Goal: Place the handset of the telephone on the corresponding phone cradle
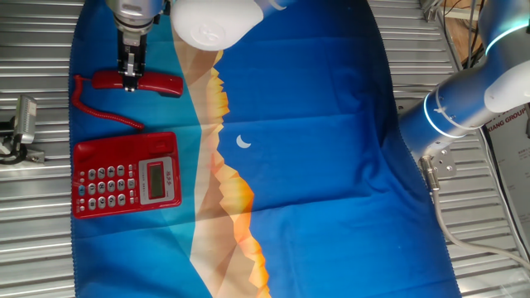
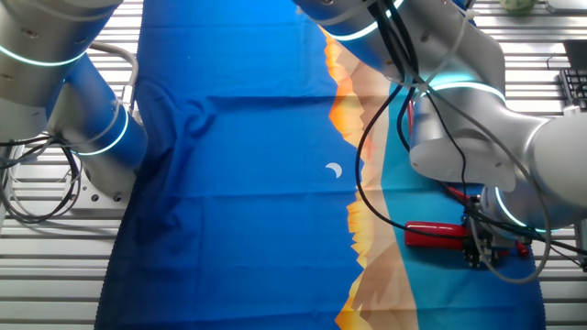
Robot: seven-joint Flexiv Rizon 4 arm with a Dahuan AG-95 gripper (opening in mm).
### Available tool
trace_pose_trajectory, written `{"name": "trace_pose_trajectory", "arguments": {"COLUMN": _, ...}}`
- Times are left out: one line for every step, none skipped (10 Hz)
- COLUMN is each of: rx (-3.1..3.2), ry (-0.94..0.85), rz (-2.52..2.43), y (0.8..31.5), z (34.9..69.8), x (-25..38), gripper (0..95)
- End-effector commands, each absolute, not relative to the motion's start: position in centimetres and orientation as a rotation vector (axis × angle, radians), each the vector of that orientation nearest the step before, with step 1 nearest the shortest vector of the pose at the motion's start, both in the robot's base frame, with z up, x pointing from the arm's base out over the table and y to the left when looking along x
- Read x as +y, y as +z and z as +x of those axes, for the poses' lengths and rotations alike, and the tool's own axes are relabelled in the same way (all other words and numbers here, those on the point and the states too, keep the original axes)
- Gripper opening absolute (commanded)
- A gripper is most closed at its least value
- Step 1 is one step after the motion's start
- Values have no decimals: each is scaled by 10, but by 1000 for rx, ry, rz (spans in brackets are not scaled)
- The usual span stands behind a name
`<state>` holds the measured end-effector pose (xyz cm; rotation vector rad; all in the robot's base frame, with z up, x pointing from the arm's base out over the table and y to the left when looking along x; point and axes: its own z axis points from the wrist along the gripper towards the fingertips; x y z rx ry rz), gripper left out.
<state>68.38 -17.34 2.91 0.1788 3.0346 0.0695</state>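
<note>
A glossy red plastic handset [image 1: 137, 81], long and narrow with rounded ends, lies flat on the teal part of a smooth printed cloth [image 1: 315, 165], well apart from the squarish red telephone [image 1: 128, 175] base below it in one fixed view. The gripper [image 1: 130, 81] stands upright over the middle of the handset, its two slim dark fingers [image 1: 125, 68] straddling the receiver's waist; they appear to be closed on it, though the contact itself is too small to confirm. A thin red cord [image 1: 103, 112] curves from the handset's left end down toward the base. The base carries rows of small grey buttons and a pale grey-green rectangular display, and the phone cradle [image 1: 124, 142], the recessed strip along its upper edge, sits unoccupied. The cloth shows deep blue, an orange and tan jagged mountain band, and a small white crescent, with soft wrinkles, over a ribbed metal table [image 1: 33, 248]. In the other fixed view the handset [image 2: 436, 235] shows beneath the bulky silver arm [image 2: 477, 137], the base hidden.
</note>
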Motion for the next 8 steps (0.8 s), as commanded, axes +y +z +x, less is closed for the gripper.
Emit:
{"name": "trace_pose_trajectory", "arguments": {"rx": 3038, "ry": 77, "rz": 180, "y": 29, "z": 684, "x": -173, "gripper": 0}}
{"name": "trace_pose_trajectory", "arguments": {"rx": 3040, "ry": 79, "rz": 181, "y": 29, "z": 684, "x": -173, "gripper": 0}}
{"name": "trace_pose_trajectory", "arguments": {"rx": 3041, "ry": 76, "rz": 180, "y": 29, "z": 684, "x": -173, "gripper": 0}}
{"name": "trace_pose_trajectory", "arguments": {"rx": 3045, "ry": 74, "rz": 178, "y": 29, "z": 684, "x": -173, "gripper": 0}}
{"name": "trace_pose_trajectory", "arguments": {"rx": 3045, "ry": 73, "rz": 173, "y": 29, "z": 684, "x": -173, "gripper": 0}}
{"name": "trace_pose_trajectory", "arguments": {"rx": 3047, "ry": 74, "rz": 173, "y": 29, "z": 684, "x": -173, "gripper": 0}}
{"name": "trace_pose_trajectory", "arguments": {"rx": 3048, "ry": 73, "rz": 169, "y": 30, "z": 684, "x": -173, "gripper": 0}}
{"name": "trace_pose_trajectory", "arguments": {"rx": 3049, "ry": 72, "rz": 164, "y": 30, "z": 684, "x": -173, "gripper": 0}}
